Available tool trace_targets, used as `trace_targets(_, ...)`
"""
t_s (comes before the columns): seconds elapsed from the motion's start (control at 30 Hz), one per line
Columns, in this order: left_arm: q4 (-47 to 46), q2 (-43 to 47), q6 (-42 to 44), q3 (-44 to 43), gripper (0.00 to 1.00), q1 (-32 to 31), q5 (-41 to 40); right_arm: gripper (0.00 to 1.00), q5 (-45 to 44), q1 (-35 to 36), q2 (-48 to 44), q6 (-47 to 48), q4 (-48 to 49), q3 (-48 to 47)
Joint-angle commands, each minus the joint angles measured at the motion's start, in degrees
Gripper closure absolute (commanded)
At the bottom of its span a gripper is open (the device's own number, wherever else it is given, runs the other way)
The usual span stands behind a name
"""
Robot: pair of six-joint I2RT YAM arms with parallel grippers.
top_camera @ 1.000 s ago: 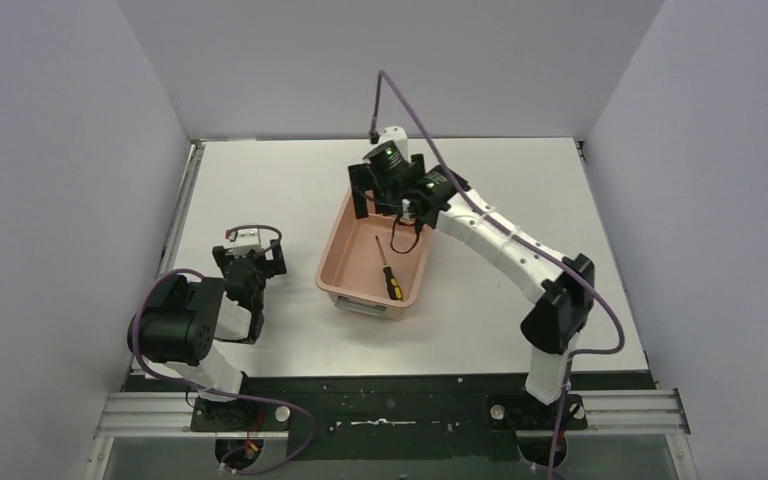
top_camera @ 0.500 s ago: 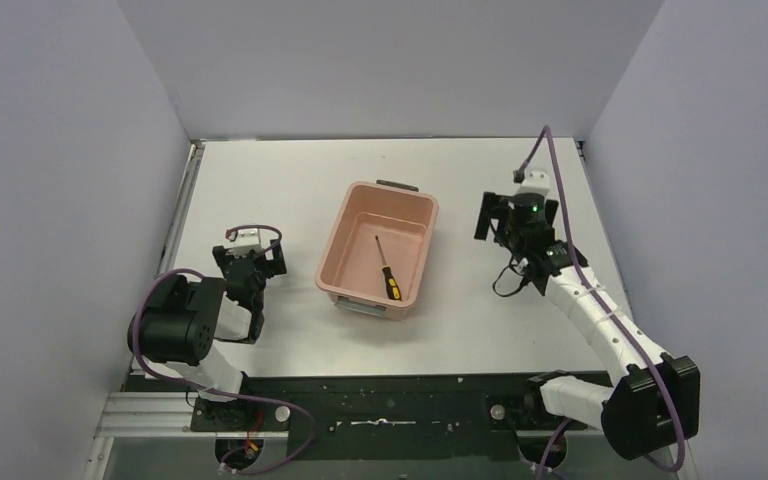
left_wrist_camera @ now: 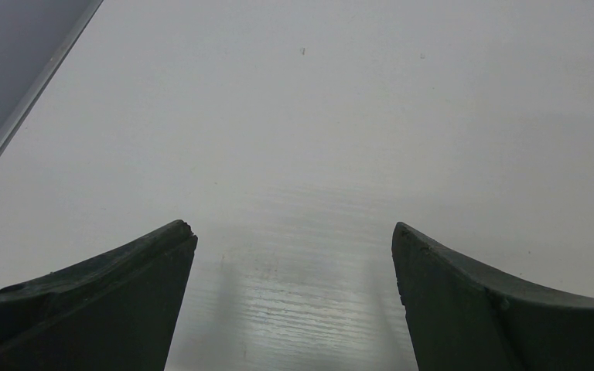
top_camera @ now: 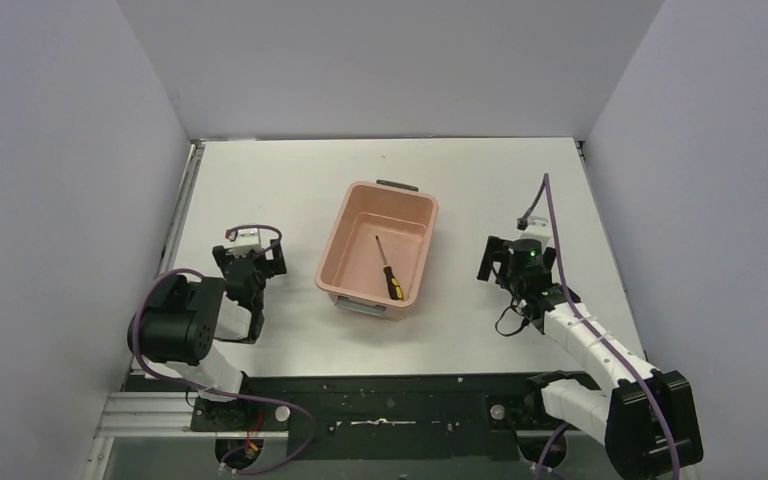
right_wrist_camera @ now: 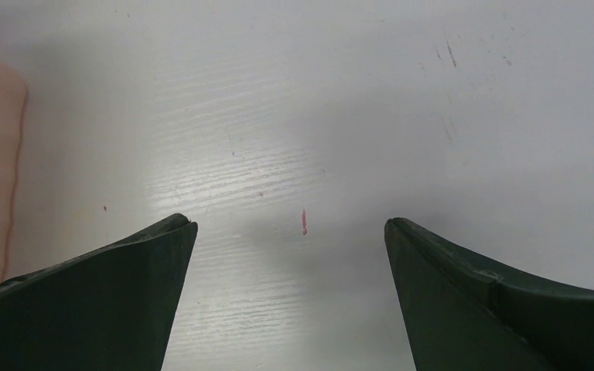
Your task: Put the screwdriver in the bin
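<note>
We reckon we're done here: the screwdriver [top_camera: 388, 268] lies in the bin [top_camera: 326, 268] — right gripper [right_wrist_camera: 290, 224] and left gripper [left_wrist_camera: 294, 232] both spread, empty. Next move's just parking.

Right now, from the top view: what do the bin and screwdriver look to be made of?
The bin looks like moulded plastic: uniform salmon-pink, matte, rounded corners. The screwdriver has a thin dark shaft, probably metal, and a yellow-and-black handle, likely plastic or rubber; too small to tell which.
</note>
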State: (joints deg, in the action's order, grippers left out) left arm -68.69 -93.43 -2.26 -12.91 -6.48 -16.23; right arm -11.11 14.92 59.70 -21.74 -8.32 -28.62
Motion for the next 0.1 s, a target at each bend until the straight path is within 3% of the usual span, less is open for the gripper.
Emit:
trace_targets(0.0, -0.5, 0.9, 0.6, -1.8, 0.03, 0.5, 1.1, 0.0, -0.5, -0.6, -1.0, -1.5, 5.7, -0.1)
trace_targets(0.07, -0.8, 1.1, 0.5, -1.4, 0.03, 0.6, 1.3, 0.0, -0.5, -0.5, -1.2, -1.5, 5.7, -0.5)
